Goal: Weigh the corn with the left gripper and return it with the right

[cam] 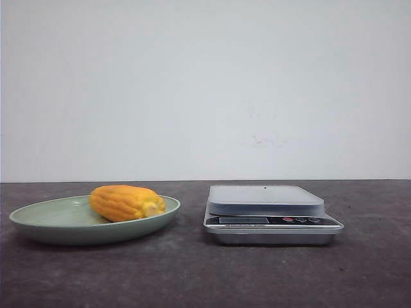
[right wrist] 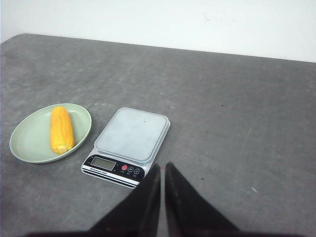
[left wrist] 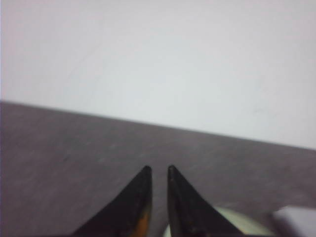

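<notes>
Dark grey surface (cam: 192,276): corn (cam: 125,203) lies on a green plate (cam: 38,221) beside the scale (cam: 266,200) (untouched), both arms' jaws nearly closed, empty, not yet reaching

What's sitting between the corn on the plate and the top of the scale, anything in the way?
Nothing visible. The corn lies on the green plate, and the scale stands right beside it with its platform bare. Only a narrow strip of table separates plate and scale, and neither claw shows in the front view.
</notes>
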You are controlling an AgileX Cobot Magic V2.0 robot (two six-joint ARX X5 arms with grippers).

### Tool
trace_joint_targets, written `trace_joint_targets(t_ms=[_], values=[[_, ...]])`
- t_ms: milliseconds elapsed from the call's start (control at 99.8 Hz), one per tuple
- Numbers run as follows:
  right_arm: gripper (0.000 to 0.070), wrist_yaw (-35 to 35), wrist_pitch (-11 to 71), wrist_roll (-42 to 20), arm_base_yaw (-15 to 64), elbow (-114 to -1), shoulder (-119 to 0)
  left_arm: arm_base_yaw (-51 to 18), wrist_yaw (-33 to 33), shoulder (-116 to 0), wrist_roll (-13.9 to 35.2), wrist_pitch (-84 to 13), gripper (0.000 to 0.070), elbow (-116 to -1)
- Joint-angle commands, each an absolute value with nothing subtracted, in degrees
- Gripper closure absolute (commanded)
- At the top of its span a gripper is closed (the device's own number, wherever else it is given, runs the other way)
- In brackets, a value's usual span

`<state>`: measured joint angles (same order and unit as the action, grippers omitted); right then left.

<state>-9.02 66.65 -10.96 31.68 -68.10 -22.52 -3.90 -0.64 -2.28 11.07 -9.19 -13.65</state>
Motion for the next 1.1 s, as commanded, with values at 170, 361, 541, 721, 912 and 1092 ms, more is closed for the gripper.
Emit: trace_joint_targets(t_ms=[170, 361, 541, 721, 912, 1092], values=[[0.0691, -9.06, 66.08, -11.55, 32.01, -69.06, -22.65, -2.09, -0.12, -0.19, 9.48, -5.08, 0.069, -2.31], [0.0691, -9.06, 66.08, -11.55, 32.01, -69.06, -22.65, -2.09, 0.97, -0.19, 7.9, -10.11, 0.069, -0.78], [0.0691, -9.08, 66.08, -11.55, 32.01, -69.06, -22.65, -2.11, 0.95, -0.23, 7.99, -10.76, 0.0689, -0.93], [0.0691, -9.06, 66.08, -11.55, 32.01, -69.06, -22.65, -2.11, 0.95, -0.25, 7.99, -10.74, 0.069, -0.91], [0.0691, -9.08, 66.08, -11.55, 32.01, -69.06, -22.65, -2.11, 0.95, -0.25, 7.99, -10.74, 0.069, -0.91], [0.0691, -9.06, 66.08, -11.55, 32.01, -69.08, -22.65, -2.11, 0.95, -0.25, 7.99, -10.74, 0.0689, -0.91]])
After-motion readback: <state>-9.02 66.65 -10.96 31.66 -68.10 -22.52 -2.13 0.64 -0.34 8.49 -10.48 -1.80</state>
